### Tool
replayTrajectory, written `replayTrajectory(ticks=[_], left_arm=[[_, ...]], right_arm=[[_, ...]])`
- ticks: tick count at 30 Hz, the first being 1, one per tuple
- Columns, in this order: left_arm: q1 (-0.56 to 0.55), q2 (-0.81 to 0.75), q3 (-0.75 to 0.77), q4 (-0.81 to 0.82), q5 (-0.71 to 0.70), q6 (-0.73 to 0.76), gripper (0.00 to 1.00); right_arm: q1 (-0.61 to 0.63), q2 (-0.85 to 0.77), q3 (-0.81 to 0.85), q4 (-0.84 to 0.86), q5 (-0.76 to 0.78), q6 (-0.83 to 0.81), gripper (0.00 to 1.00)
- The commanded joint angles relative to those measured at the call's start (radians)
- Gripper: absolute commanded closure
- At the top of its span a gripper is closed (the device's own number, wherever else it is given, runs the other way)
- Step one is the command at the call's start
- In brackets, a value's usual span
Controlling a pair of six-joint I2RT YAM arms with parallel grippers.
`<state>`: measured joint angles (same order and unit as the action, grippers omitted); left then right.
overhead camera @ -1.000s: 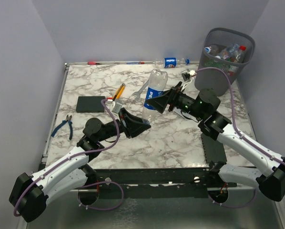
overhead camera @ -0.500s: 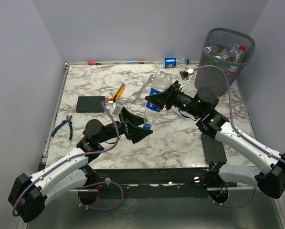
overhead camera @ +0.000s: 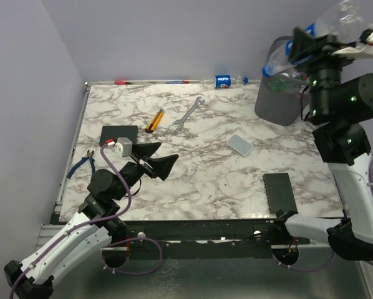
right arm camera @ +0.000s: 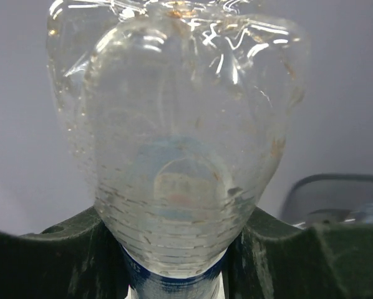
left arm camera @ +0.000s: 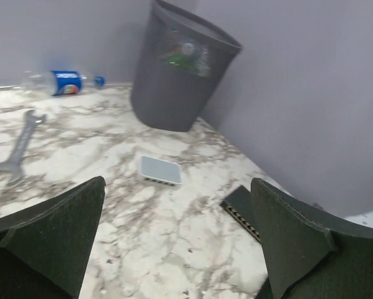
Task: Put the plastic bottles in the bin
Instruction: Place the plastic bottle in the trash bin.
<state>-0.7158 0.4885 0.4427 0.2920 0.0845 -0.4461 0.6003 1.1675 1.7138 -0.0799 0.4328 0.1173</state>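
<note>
Right gripper (overhead camera: pixel 314 42): lifted high in the upper right of the overhead view, jaws clamped on the blue-labelled part of a clear bottle (right arm camera: pixel 174 156).
Held bottle: off the table and tilted, its clear end toward the top right corner. In the overhead view it sits just over the bin's rim.
Bin (overhead camera: pixel 277 103): stands at the far right corner of the table, partly hidden by the right arm. Coloured shapes show through the mesh near the rim.
Pepsi bottle (overhead camera: pixel 224 80): lies on its side at the far edge of the table, left of the bin and apart from it.
Left gripper (overhead camera: pixel 154 159): raised above the table, just left of the centre of the overhead view, jaws wide apart and holding nothing.
Tools: a wrench (overhead camera: pixel 189 112) and a yellow utility knife (overhead camera: pixel 153 120) lie at upper centre. Blue-handled pliers (overhead camera: pixel 80 165) lie at the left edge.
Other items: a small white box (overhead camera: pixel 239 144) sits mid-table. One black block (overhead camera: pixel 119 135) lies by the left gripper and another (overhead camera: pixel 280 193) lies near the front edge at right.
</note>
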Motion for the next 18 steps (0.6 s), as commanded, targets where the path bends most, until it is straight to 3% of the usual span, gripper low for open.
replayTrajectory(ticks=[1,3,5,12,18], left_arm=[[-0.003,-0.058,-0.038,-0.155,-0.253,0.083,0.01],[-0.004,-0.072,-0.047,-0.163,-0.275,0.089,0.01],[-0.004,-0.073,-0.042,-0.174,-0.288,0.094,0.01],[-0.003,-0.043,-0.036,-0.182,-0.3,0.101,0.01],[-0.004,-0.029,-0.036,-0.192,-0.318,0.111,0.01]], right_arm=[[-0.344,0.162,0.087,-0.044,0.116,0.036,0.53],[-0.501,0.248,0.13,-0.067,-0.006,0.204,0.53],[-0.568,0.321,0.149,-0.014,-0.055,0.268,0.53],[-0.633,0.587,0.228,0.279,-0.062,0.223,0.53],[-0.65,0.863,0.503,0.194,-0.06,0.14,0.53]])
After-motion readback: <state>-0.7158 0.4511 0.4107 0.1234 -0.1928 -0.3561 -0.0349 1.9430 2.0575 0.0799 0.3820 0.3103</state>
